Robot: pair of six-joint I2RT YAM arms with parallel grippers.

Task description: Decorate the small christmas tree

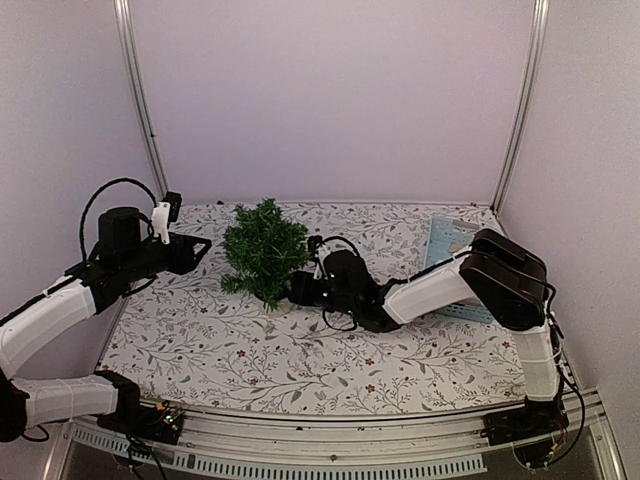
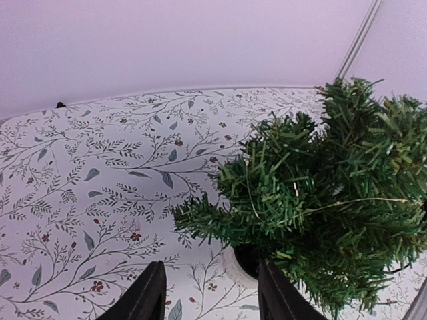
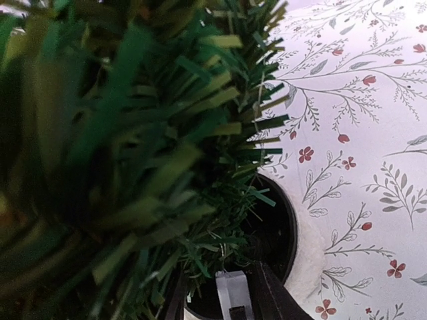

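Pale lilac walls (image 1: 330, 100) and two aluminium posts (image 1: 138, 100) enclose a table (image 1: 250, 350) covered in a leaf-and-flower print. The small christmas tree (image 1: 265, 250) stands upright in its white pot (image 1: 281, 304) at the left-centre rear of that table.

Overhead view: the left gripper (image 1: 197, 250) is held level just left of the tree's crown, clear of the foliage. The right gripper (image 1: 299, 288) reaches in low from the right, its tip at the pot under the lowest branches, which cover the fingertips. A light-blue plastic basket (image 1: 448, 240) lies at the right rear, partly beneath the right arm's elbow.

Left wrist view adds: both fingers (image 2: 143, 297) stand apart, with only tablecloth and the pot's edge visible through the gap; nothing is held. The tree sits just ahead and to the right. A thin pale wire (image 2: 353, 200) runs across the branches; it is not discernible from overhead.

Right wrist view adds: the pot's dark interior and white rim (image 3: 303, 267) are close in front, and two dark fingers are at the pot's mouth, with a small grey piece between them. Blurred needles fill the left of this view. This pincer is partly open.
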